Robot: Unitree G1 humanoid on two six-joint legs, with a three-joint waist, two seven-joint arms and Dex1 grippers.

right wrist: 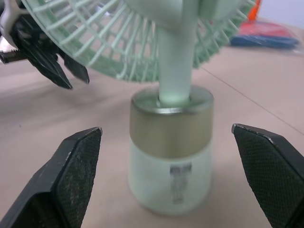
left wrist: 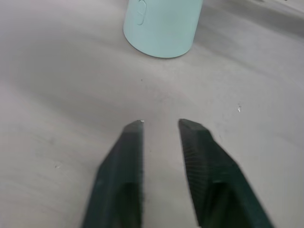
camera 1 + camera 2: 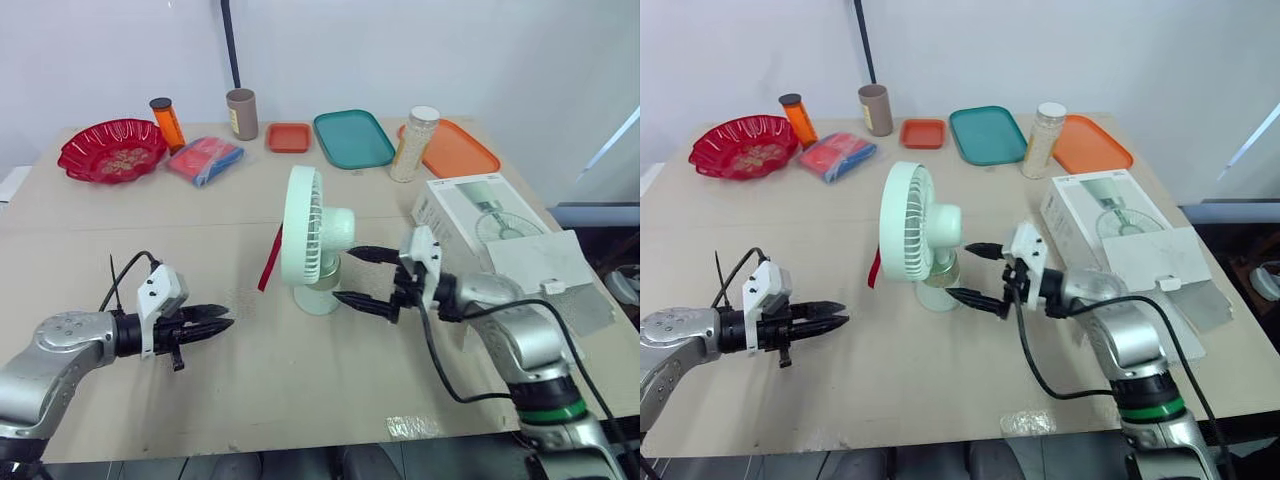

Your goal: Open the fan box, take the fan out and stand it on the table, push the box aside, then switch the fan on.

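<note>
Left gripper (image 3: 228,317), near-left, hovers over bare table (image 3: 300,400), its fingers a narrow slit apart. Right gripper (image 3: 343,275) gapes wide, a finger either side of the base of the fan (image 3: 304,235), clear of it. The fan stands upright mid-table. The left wrist view shows its button (image 2: 140,11), the right wrist view its label (image 1: 176,183). The box (image 3: 470,212) lies at the right edge, flap open.

Fan (image 3: 303,225) upright mid-table, R gripper (image 3: 343,274) spread wide just beside it.
</note>
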